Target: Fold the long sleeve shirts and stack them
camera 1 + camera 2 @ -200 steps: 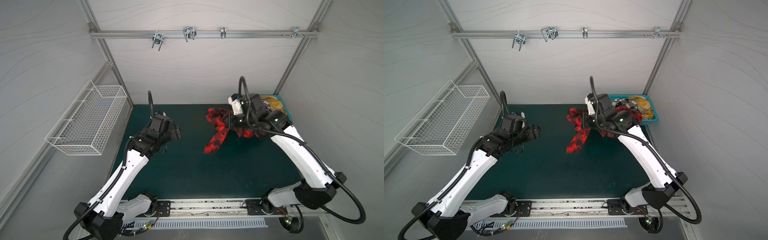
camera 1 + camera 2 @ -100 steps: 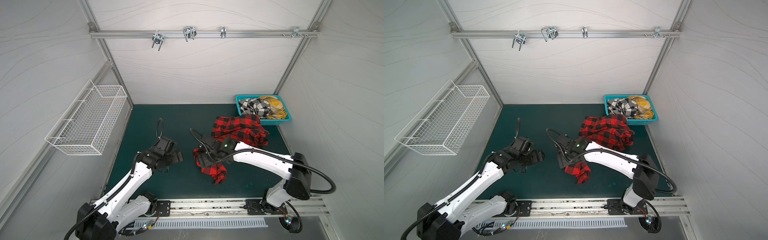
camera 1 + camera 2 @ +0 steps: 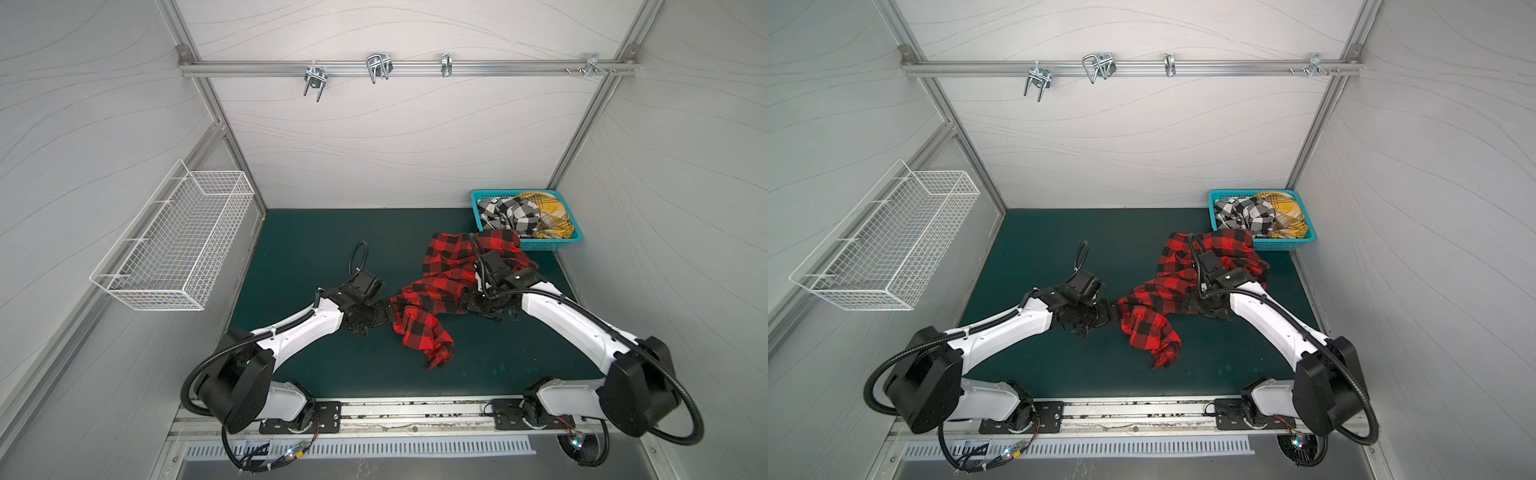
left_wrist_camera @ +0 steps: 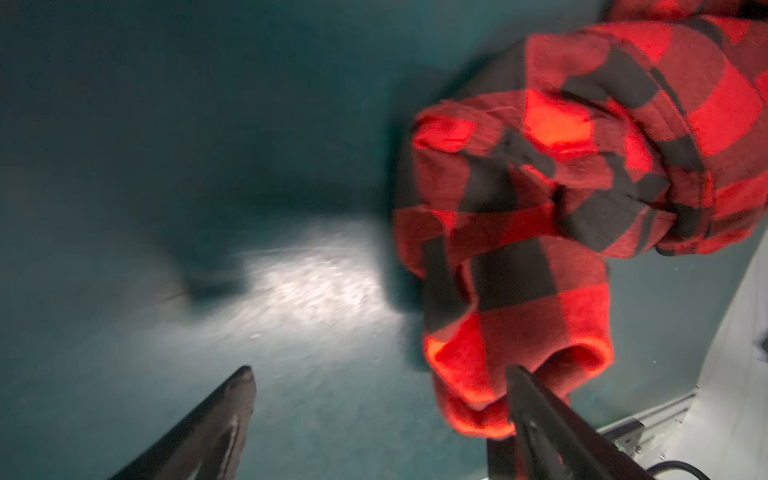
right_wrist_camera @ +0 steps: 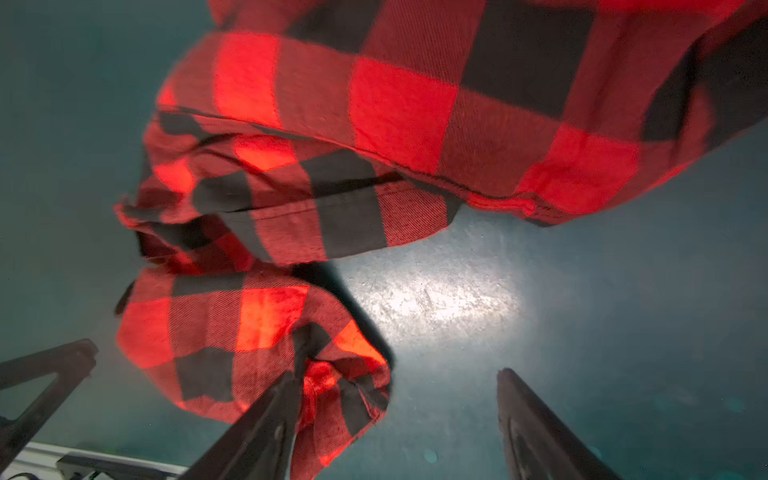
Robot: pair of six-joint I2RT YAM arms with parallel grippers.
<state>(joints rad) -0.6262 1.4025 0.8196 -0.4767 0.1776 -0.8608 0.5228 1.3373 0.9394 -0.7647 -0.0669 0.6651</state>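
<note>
Dark green counter (image 3: pixel 316 249) holds a crumpled red-and-black plaid shirt (image 3: pixel 440 286) right of centre. At its edge the left hand (image 4: pixel 380 372) is spread, one finger touching cloth. The right hand (image 5: pixel 397 374) is spread too, cloth against one finger. Black-and-white check shirt (image 3: pixel 511 214) and yellow plaid shirt (image 3: pixel 552 212) sit in a turquoise plastic basket (image 3: pixel 540 245) at the back right.

Top views: bright, even, sharp; wide-angle bowing at edges. Wrist views: dim, motion-blurred, glare patch on bench (image 4: pixel 316 286).
</note>
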